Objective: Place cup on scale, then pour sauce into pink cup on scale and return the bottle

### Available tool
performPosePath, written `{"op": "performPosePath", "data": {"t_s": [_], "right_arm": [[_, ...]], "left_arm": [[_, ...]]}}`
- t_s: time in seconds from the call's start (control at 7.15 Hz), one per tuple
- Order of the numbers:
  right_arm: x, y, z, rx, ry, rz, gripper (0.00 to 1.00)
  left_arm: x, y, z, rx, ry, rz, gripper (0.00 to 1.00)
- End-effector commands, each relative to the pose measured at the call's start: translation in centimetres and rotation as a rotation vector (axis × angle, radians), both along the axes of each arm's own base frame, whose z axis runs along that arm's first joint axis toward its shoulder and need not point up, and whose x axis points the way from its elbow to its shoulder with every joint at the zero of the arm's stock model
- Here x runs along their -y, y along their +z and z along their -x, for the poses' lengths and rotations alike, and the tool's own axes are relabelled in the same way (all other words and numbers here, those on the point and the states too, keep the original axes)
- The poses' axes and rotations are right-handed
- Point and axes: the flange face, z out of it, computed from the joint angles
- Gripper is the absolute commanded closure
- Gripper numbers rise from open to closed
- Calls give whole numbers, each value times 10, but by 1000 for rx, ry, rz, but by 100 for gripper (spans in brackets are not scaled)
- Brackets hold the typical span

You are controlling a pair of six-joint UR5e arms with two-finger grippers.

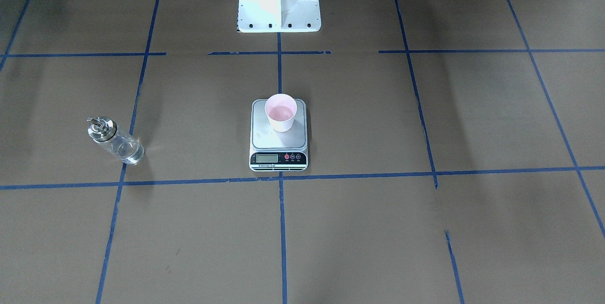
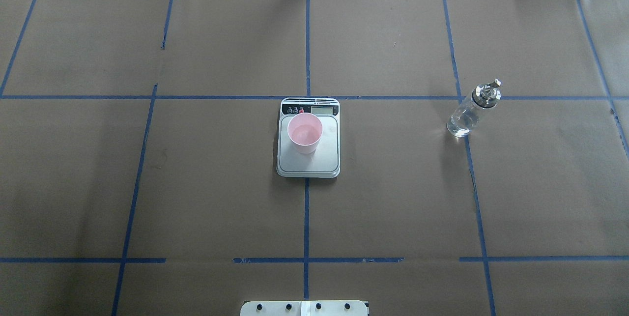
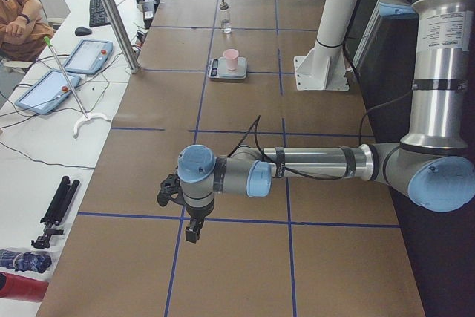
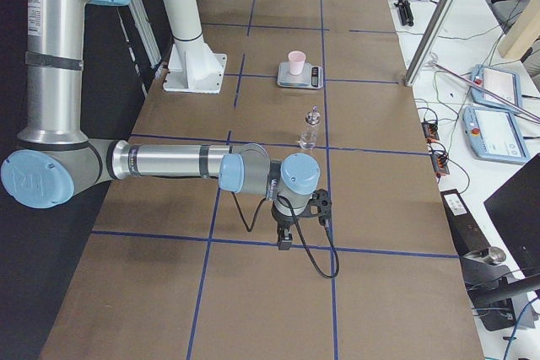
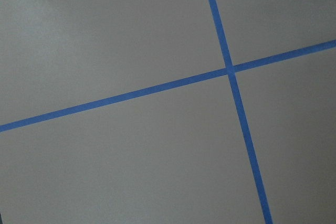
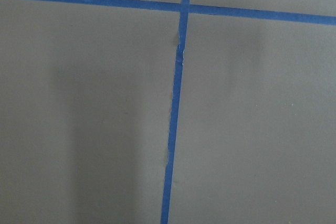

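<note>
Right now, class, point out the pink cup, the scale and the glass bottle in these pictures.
cup [image 2: 304, 132], overhead exterior view, on its pink inside.
scale [image 2: 308, 163], overhead exterior view, on the bare steel platform.
bottle [image 2: 464, 119], overhead exterior view, on the clear glass body.

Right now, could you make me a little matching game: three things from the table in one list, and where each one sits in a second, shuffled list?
Things:
1. cup
2. scale
3. bottle

Places:
A. standing alone, off to the robot's right
B. standing on top of another item in this list
C. flat on the table, at its middle

Pairs: 1-B, 2-C, 3-A
</note>
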Motion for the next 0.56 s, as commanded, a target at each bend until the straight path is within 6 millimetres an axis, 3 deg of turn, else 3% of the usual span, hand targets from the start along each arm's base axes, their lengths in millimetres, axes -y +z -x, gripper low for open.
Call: {"op": "performPosePath", "data": {"t_s": [0.0, 0.42], "right_arm": [[0, 5, 0, -1, 1, 11, 0], [1, 5, 1, 16, 3, 13, 0]], "left_arm": [[2, -15, -2, 0, -9, -7, 0], [1, -16, -5, -2, -16, 7, 0]]}}
